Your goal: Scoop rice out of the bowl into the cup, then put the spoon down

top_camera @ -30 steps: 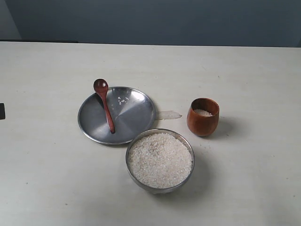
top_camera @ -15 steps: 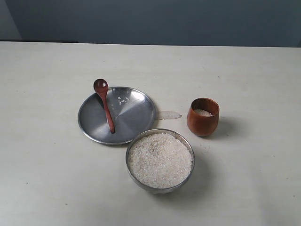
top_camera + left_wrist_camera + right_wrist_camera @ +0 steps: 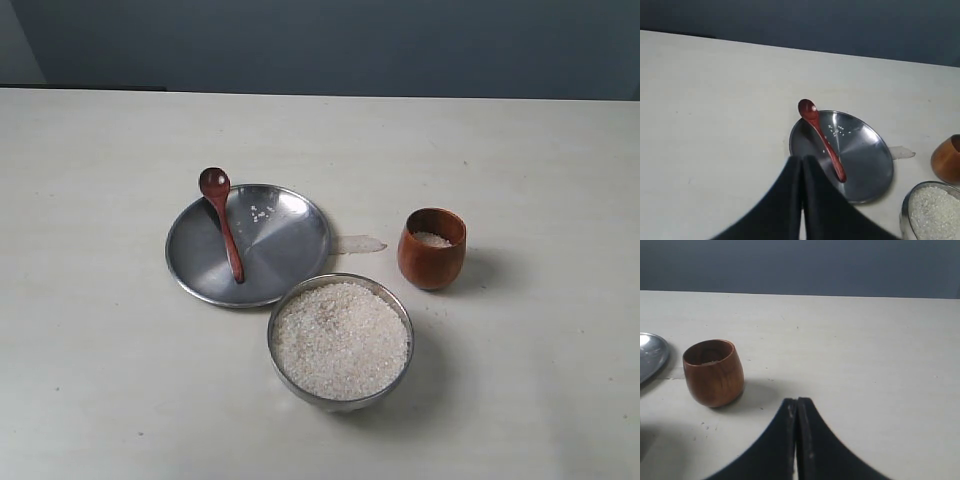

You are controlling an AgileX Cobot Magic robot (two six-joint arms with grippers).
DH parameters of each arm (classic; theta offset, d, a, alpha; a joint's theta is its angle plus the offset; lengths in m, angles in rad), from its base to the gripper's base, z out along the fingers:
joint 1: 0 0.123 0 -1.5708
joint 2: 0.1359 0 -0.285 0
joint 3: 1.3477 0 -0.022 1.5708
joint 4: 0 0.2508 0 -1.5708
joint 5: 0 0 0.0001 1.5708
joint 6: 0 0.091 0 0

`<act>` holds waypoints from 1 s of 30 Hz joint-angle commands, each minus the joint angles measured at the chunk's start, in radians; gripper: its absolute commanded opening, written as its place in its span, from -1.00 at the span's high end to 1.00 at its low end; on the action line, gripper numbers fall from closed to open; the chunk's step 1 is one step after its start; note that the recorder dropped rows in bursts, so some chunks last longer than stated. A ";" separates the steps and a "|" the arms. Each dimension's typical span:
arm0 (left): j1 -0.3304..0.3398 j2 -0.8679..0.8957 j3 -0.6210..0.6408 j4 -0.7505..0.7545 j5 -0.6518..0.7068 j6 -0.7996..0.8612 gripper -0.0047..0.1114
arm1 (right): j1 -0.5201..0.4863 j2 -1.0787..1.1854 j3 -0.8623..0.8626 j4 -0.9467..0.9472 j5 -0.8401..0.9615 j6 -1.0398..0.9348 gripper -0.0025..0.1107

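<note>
Lying on plate (image 3: 292,243), spoon (image 3: 226,232), head at far rim (handle nearward)

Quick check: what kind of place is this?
Probably a staged lab tabletop, not a kitchen: bare pale table, plain dark wall, just a bowl, cup, plate and spoon set out.
</note>
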 commanded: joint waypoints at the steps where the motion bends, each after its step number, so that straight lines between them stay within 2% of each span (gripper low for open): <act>1: 0.001 -0.035 -0.004 0.011 -0.007 0.000 0.91 | 0.002 -0.007 0.004 0.001 -0.016 -0.005 0.96; 8: 0.001 -0.080 -0.004 0.013 -0.007 0.000 0.91 | 0.002 -0.007 0.004 0.001 -0.016 -0.005 0.96; 13: 0.001 -0.113 -0.002 0.124 -0.026 0.009 0.91 | 0.002 -0.007 0.004 0.001 -0.016 -0.005 0.96; 21: 0.001 -0.175 0.099 0.269 -0.128 0.009 0.91 | 0.002 -0.007 0.004 0.001 -0.016 -0.005 0.96; 30: 0.001 -0.223 0.216 0.334 -0.205 0.009 0.91 | 0.002 -0.007 0.004 0.001 -0.016 -0.005 0.96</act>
